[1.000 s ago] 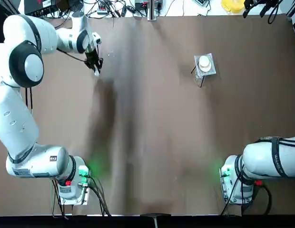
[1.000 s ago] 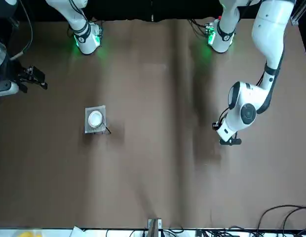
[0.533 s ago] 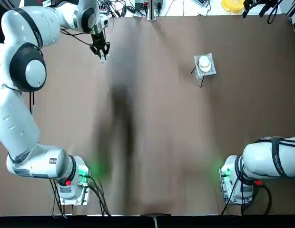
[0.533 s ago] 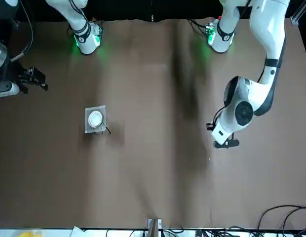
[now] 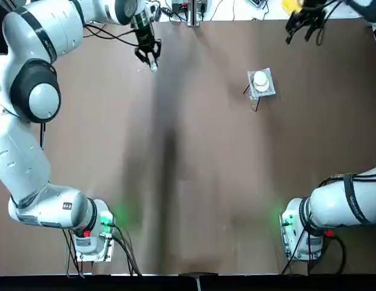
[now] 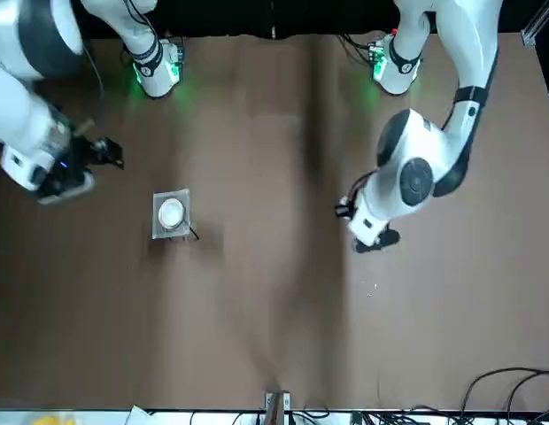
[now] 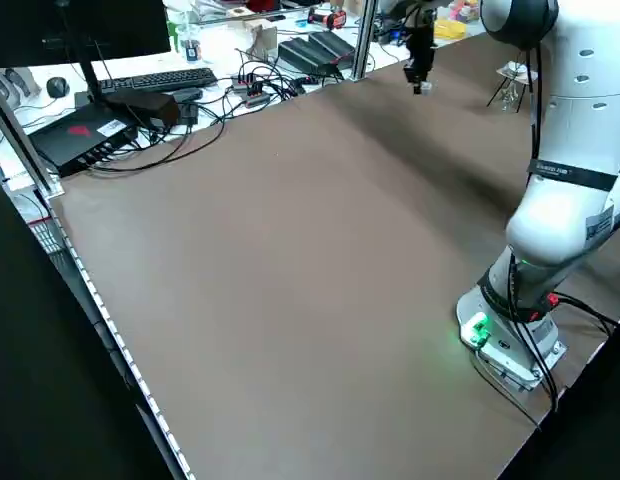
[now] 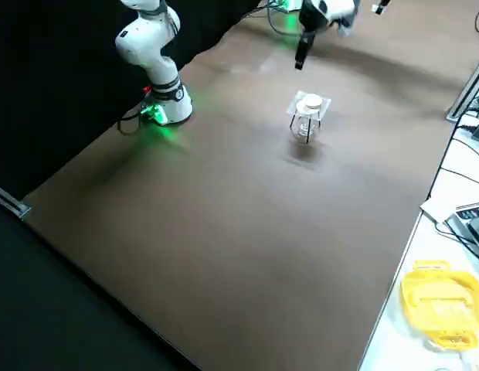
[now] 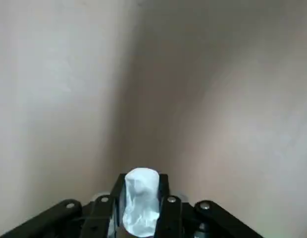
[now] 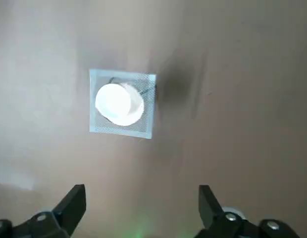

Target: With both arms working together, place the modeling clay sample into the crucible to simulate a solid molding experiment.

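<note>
Your left end effector (image 5: 153, 64) hangs over the far left of the table (image 5: 194, 182), pinching the modeling clay sample (image 9: 141, 202). Your right end effector (image 10: 141, 208) is spread wide and empty, above and to one side of the crucible (image 5: 260, 79) on the mesh plate (image 5: 266, 91).

In my left gripper (image 9: 141, 218) I hold the modeling clay sample (image 9: 140, 201), an off-white oval lump pinched upright between my fingers, low centre of the left wrist view. I can make out the crucible in the right wrist view.

bare table (image 5: 194, 182), only mesh stand (image 5: 261, 83) seemingly obstructing
</note>
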Robot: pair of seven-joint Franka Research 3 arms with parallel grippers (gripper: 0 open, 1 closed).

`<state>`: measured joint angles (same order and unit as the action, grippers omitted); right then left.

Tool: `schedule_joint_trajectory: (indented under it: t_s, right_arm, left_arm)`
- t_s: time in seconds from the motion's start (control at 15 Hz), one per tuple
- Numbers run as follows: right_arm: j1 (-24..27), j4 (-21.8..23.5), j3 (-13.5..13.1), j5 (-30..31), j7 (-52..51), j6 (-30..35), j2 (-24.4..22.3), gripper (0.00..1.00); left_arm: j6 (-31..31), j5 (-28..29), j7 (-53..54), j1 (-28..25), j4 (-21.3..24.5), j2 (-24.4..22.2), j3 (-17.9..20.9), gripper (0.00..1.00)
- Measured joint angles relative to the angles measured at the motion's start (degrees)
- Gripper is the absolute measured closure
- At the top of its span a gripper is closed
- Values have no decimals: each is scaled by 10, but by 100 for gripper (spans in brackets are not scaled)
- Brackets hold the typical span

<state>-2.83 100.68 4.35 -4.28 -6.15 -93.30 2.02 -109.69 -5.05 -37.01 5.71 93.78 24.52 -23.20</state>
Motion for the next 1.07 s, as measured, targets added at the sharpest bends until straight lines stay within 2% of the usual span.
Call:
schedule_joint_trajectory:
  t_s: [0.07, 0.27, 0.33, 0.6, 0.87, 1.07]
  right_arm:
    - [-21, 2, 1, 0, 1, -8, 46, 0]
    - [-34, 1, 1, -17, 2, -36, 103, 1]
    - [-34, 1, 0, -28, 2, -52, 116, 5]
    - [-30, 1, -3, -40, 2, -76, 161, 45]
    - [-31, 1, -3, -41, 1, -85, 195, 53]
    - [-31, 0, -3, -41, 1, -86, 200, 61]
  left_arm:
    - [0, -7, -38, 7, -7, 0, -28, 70]
    - [0, -17, -91, 36, -20, 1, -44, 70]
    - [0, -27, -102, 47, -25, 1, -45, 70]
    - [0, -49, -163, 75, -51, 1, -50, 70]
    - [-5, -50, -240, 96, -71, 1, -51, 69]
    - [-44, -51, -299, 99, -71, 7, -51, 70]
